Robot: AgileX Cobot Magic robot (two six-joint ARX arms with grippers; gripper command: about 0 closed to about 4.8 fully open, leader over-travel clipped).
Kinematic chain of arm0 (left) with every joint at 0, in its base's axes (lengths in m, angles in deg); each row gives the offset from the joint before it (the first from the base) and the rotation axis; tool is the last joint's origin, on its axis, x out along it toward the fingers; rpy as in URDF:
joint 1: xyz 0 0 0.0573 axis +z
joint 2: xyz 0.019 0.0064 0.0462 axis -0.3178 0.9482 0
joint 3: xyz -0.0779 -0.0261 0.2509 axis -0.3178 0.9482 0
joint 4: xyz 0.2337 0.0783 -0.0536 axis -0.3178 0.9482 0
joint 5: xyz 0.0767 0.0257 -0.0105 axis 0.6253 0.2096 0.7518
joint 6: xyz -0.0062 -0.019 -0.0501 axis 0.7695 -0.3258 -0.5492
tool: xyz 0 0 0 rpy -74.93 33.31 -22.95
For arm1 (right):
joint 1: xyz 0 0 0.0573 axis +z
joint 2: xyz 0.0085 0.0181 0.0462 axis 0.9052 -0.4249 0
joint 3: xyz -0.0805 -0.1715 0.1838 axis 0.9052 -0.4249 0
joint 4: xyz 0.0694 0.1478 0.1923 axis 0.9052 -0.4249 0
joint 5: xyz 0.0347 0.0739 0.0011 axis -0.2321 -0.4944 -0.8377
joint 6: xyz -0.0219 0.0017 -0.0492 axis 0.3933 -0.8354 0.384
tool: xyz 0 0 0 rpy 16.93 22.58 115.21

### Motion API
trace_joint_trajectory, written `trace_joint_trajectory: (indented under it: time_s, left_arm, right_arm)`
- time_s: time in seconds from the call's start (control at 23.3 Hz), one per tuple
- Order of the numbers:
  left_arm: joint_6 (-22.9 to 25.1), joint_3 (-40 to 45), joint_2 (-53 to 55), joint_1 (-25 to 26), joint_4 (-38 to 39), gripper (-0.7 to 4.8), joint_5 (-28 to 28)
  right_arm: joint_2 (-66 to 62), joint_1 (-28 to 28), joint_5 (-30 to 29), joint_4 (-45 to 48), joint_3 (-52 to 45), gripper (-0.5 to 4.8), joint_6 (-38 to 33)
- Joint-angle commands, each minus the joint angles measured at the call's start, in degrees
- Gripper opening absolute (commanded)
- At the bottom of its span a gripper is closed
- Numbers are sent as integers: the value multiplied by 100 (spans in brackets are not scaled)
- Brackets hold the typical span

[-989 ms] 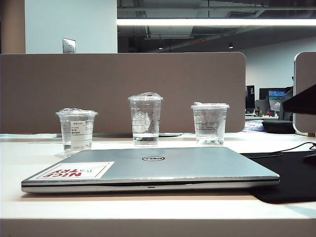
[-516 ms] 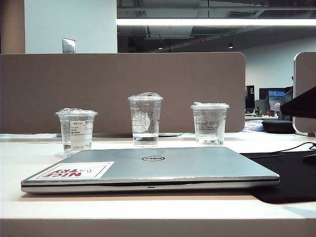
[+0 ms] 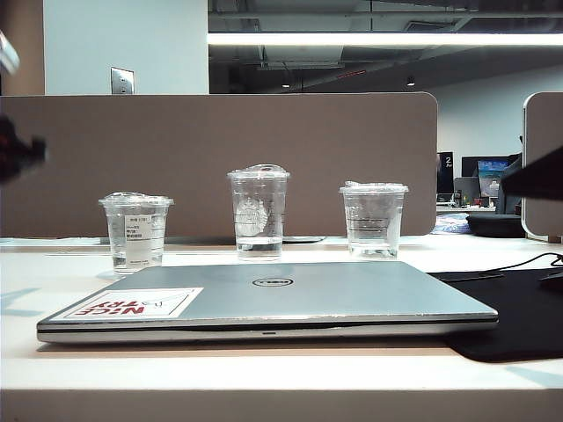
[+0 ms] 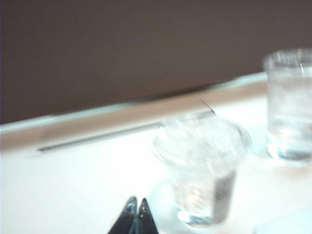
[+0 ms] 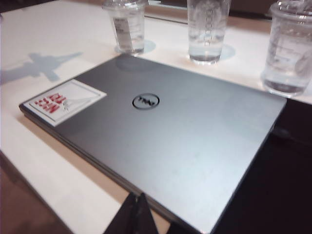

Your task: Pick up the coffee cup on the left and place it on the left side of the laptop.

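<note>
Here, the coffee cup (image 3: 136, 231) stands upright on the white table (image 3: 264, 369) at about ten o'clock from the closed laptop (image 3: 290, 299), apart from it. A taller cup (image 3: 259, 214) stands at twelve o'clock and another short cup (image 3: 374, 220) at one o'clock. The left gripper (image 4: 136, 207), fingers pressed together and holding nothing, hangs near the coffee cup (image 4: 202, 170) without touching it. The right gripper (image 5: 135, 197), likewise closed and empty, hovers over the laptop's edge.

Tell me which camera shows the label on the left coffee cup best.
The exterior view: the coffee cup stands sharp there, white label facing the camera. The left wrist view blurs it; the right wrist view shows it small.
</note>
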Motion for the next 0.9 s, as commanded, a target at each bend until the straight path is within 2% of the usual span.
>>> trace_joint_trajectory:
  time_s: [0.04, 0.17, 0.47, 0.65, 0.82, 0.9]
  left_arm:
    - [-48, -254, 986, 11, -918, -5, -841]
    - [-68, -378, 1563, 17, -1086, -5, -1191]
    - [24, -778, 2361, 485, -1069, -5, -1950]
    - [-256, -1233, 2791, 647, -1084, -5, -2699]
    - [-256, -1515, 3209, 640, -1082, -5, -3038]
    - [-243, -1550, 3388, 643, -1086, -5, -3038]
  right_arm:
    - [166, 2, 9, 101, -24, -4, -22]
    - [361, 4, 9, 103, -24, -4, -22]
    - [688, 4, 9, 101, -24, -4, -20]
    - [688, 7, 11, 103, -24, -4, -20]
    - [640, 9, 11, 101, -24, -4, -20]
    - [614, 9, 9, 103, -24, -4, -22]
